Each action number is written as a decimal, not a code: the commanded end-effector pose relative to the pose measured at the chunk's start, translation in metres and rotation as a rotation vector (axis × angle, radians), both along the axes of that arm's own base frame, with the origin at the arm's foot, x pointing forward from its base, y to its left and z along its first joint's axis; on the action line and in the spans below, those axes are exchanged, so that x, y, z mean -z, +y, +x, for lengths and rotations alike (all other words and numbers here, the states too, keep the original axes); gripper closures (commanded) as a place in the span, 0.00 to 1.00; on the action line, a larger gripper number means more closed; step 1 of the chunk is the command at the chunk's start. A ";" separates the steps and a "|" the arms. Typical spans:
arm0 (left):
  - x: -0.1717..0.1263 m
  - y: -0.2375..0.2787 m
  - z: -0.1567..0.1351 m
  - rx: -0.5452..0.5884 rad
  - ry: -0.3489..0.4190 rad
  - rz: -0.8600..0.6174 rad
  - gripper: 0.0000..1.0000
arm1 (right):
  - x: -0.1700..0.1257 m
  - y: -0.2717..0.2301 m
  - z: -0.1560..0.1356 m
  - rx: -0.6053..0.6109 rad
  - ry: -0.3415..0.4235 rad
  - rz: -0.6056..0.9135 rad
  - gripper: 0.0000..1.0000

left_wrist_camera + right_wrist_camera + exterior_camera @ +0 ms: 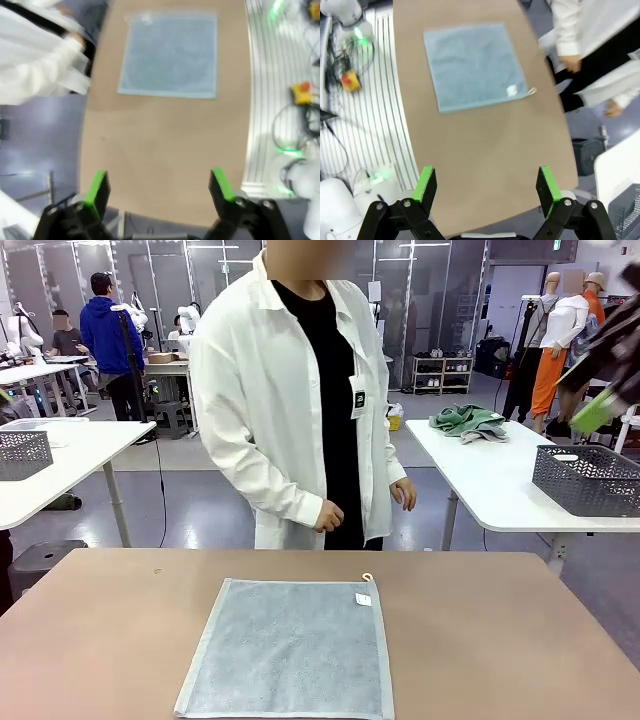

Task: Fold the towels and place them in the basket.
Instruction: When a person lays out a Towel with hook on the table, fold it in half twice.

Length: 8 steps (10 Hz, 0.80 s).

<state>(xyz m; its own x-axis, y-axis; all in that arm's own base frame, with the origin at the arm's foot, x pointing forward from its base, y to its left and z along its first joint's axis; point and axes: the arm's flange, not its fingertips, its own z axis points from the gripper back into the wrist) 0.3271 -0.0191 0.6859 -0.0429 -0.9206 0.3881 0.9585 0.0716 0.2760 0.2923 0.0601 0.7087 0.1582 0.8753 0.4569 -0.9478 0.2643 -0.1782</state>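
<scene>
Towel (288, 650) lies flat and unfolded on the brown table (100, 640), centred, tag (363, 599) and loop (367, 577) at its far right corner. Left gripper (159, 180) hangs high over the table with its fingers spread wide and nothing between them. Right gripper (486, 175) is the same: released, empty, well above the cloth. Person stands at the far edge, hand (328, 517) down and clear of the towel. A grey lattice basket (588, 480) sits on the white side table to the right and a second basket (22, 453) on a white table to the left; can't tell which is the target. I read the step as the first fold, not yet started. To do it well: bring both arms down together, each on its own side, and pinch the two corners of one edge through the hem, not the terry. Lift just enough to clear and carry that edge straight over to the opposite one. Keep the grippers level so the hems line up, and release both together. Main risk is dragging the whole cloth instead of folding it.
</scene>
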 end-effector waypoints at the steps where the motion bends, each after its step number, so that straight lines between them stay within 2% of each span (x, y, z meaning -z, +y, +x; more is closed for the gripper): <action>1: 0.058 -0.031 -0.003 0.000 0.041 0.148 0.00 | 0.040 0.040 0.013 0.012 0.052 -0.148 0.00; 3: 0.115 -0.047 -0.004 0.001 0.093 0.297 0.00 | 0.102 0.082 0.020 0.071 0.062 -0.304 0.00; 5: 0.147 -0.048 -0.007 0.004 0.073 0.360 0.00 | 0.141 0.101 0.019 0.089 0.054 -0.384 0.00; 6: 0.154 -0.047 -0.007 0.007 0.025 0.358 0.00 | 0.151 0.104 0.022 0.077 0.054 -0.385 0.00; 7: 0.157 -0.046 -0.007 0.003 0.022 0.378 0.00 | 0.154 0.105 0.025 0.062 0.071 -0.370 0.00; 8: 0.156 -0.050 -0.003 0.030 0.089 0.363 0.00 | 0.152 0.105 0.020 0.055 0.062 -0.385 0.00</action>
